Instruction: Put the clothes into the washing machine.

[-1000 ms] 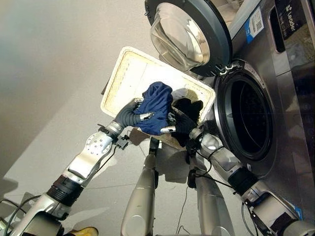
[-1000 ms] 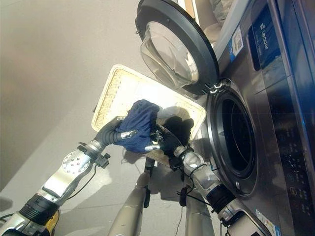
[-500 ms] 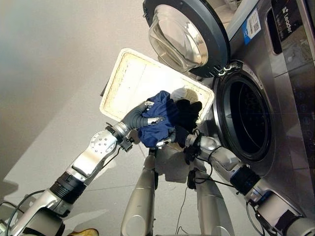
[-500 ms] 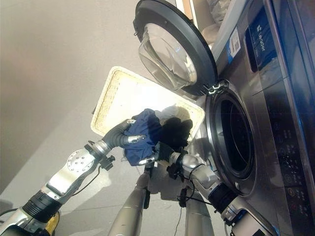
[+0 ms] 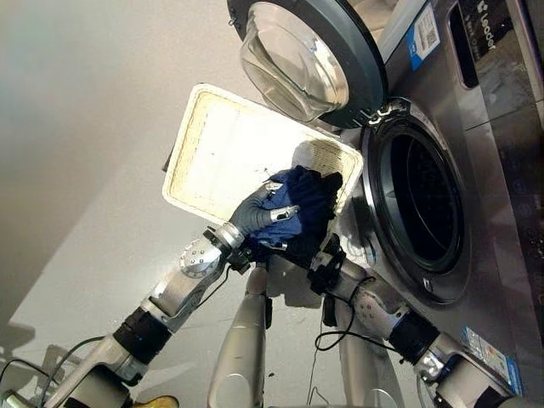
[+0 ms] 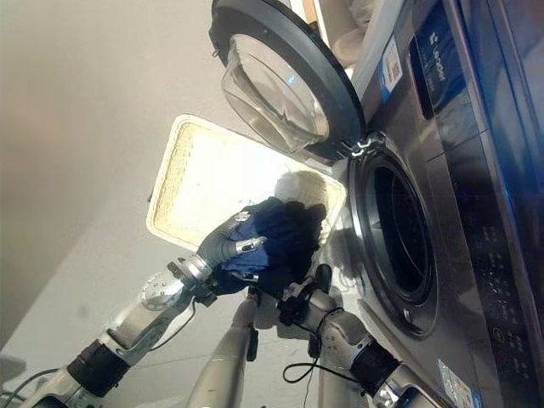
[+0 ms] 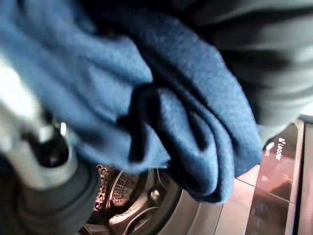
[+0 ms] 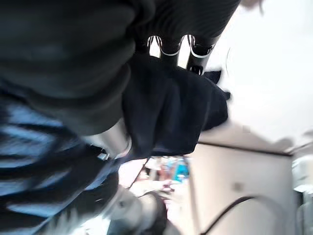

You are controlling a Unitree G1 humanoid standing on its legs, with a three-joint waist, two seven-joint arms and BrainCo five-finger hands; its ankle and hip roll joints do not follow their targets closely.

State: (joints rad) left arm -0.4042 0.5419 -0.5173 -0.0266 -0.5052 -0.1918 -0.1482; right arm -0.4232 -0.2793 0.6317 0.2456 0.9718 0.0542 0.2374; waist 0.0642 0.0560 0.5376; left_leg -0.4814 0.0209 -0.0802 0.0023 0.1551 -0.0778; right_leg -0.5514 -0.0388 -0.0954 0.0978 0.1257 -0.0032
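Observation:
A dark blue garment (image 5: 299, 194) is bunched together with a black garment (image 5: 321, 223) above the right end of the cream basket (image 5: 223, 140). My left hand (image 5: 262, 214) is curled round the blue garment (image 7: 146, 98) from the left. My right hand (image 5: 323, 255) comes up from below the bundle, and its fingers (image 8: 168, 46) close on the black garment (image 8: 171, 107). The washing machine's round opening (image 5: 421, 204) lies just right of the bundle, with its door (image 5: 297, 55) swung open above the basket.
The basket stands on the pale floor (image 5: 85, 127), hard against the machine's front. The glass door overhangs the basket's far end. A steel drum (image 7: 122, 186) shows past the blue cloth in the left wrist view. Open floor stretches to the left.
My left hand has carried the blue garment to the right, from the basket's middle onto the black one. The camera has shifted a little too.

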